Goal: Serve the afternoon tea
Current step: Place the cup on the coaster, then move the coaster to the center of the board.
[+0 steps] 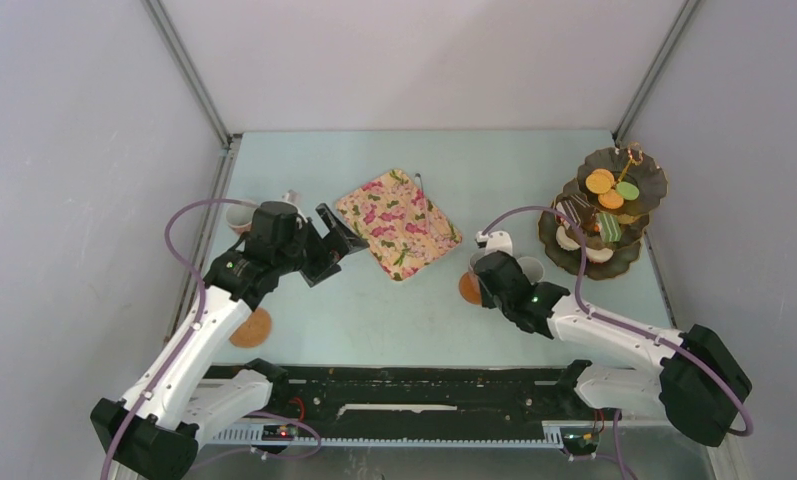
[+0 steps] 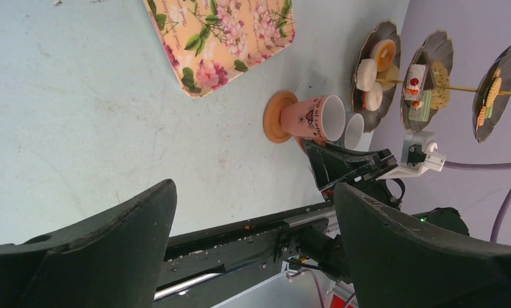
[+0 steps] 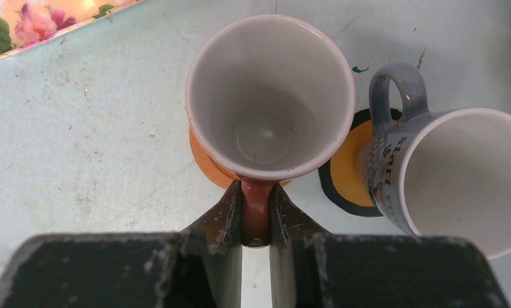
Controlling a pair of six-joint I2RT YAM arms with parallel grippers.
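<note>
We see the pink mug (image 3: 270, 96) standing on its round orange coaster (image 3: 204, 163), its smooth glazed handle pinched between the closed jaws of the right gripper (image 3: 256, 208). The grey mug (image 3: 458, 173) stands just beside. Our right arm reaches low across the table; the left gripper (image 1: 330, 247) hangs wide open near the floral tray (image 1: 399, 222).

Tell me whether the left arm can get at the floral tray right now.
Probably yes: the open, empty left pincer is right beside the tray, with nothing between them.
</note>
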